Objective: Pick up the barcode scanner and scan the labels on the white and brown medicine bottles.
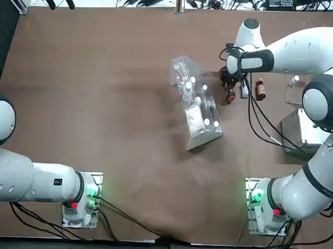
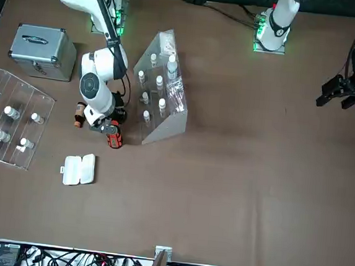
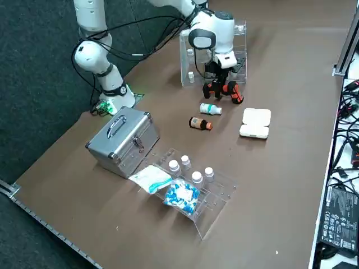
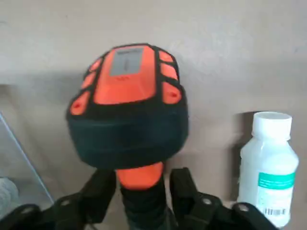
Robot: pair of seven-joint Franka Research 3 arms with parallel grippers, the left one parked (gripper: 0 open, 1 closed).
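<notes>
Orange and black, the scanner (image 4: 127,105) is showing its buttons and small screen in the wrist view, where we are seeing the right gripper (image 4: 143,181) closing its fingers around the handle. Beside it we are reading a green band and barcode on the white bottle (image 4: 268,167), which the arm is hiding in the front view; there and from the side, we are also spotting the brown bottle (image 3: 200,123).

Readable text: none | barcode, not readable: white bottle (image 4: 269,167) label (image 4: 274,199)
</notes>
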